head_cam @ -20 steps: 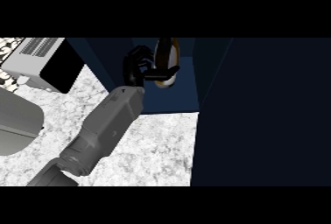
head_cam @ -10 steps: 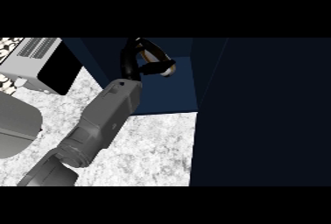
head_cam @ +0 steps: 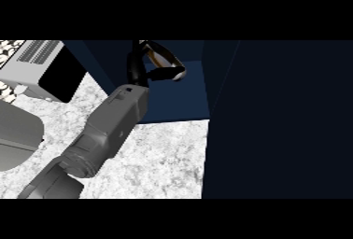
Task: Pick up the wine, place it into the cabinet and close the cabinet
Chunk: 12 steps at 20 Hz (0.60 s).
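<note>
Fingers [head_cam: 164, 73] of my left hand [head_cam: 138, 65] remain curled round the wine [head_cam: 160, 57], now advanced deeper into the cabinet [head_cam: 172, 100]. Judgement: release next, then close it.

Cabinet [head_cam: 172, 100] behind counter [head_cam: 165, 158], door [head_cam: 283, 116] perhaps right

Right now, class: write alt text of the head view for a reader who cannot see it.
The left hand reaches into the open blue cabinet, fingers curled round the mostly hidden wine. Its grey forearm crosses the speckled counter from lower left; the dark door fills the right, a grey appliance sits upper left.
</note>
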Each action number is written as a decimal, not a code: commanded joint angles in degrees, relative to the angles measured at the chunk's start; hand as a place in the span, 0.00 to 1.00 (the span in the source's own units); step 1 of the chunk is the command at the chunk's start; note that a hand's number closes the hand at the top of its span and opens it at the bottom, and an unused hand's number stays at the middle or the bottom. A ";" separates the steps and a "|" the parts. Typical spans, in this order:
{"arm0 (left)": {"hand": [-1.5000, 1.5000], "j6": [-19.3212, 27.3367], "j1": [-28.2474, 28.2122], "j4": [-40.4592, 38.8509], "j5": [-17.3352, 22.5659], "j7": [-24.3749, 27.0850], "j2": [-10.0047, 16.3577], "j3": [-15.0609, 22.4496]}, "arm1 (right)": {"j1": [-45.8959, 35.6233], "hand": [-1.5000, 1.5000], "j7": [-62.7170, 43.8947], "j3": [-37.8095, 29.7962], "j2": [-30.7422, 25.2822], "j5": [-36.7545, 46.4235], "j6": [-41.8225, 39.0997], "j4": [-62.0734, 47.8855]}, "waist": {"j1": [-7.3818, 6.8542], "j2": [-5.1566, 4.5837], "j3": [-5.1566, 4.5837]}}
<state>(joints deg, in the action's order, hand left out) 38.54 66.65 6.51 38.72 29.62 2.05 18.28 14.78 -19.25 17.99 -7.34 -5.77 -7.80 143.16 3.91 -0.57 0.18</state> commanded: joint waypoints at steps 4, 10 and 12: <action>0.00 -3.90 -0.38 -0.35 -0.50 2.68 2.12 -1.31 | 0.82 0.00 -4.87 0.10 -0.39 -3.58 0.86 9.46 | -0.46 -0.47 -0.27; 0.00 -7.42 1.20 1.64 -1.10 4.56 1.60 -2.23 | 5.02 0.00 -1.82 1.13 -0.93 -3.39 -0.50 8.71 | -0.69 -0.05 -0.18; 0.00 -11.96 -1.49 2.06 -1.58 6.42 2.10 -1.98 | 1.66 0.00 -5.28 0.41 -0.99 -4.29 0.40 9.69 | -1.32 -0.14 -0.23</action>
<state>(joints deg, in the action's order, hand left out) 31.10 66.48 8.13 37.58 34.34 1.78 16.72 15.11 -19.84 19.43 -7.11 -5.35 -7.52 143.49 3.38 -0.84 0.04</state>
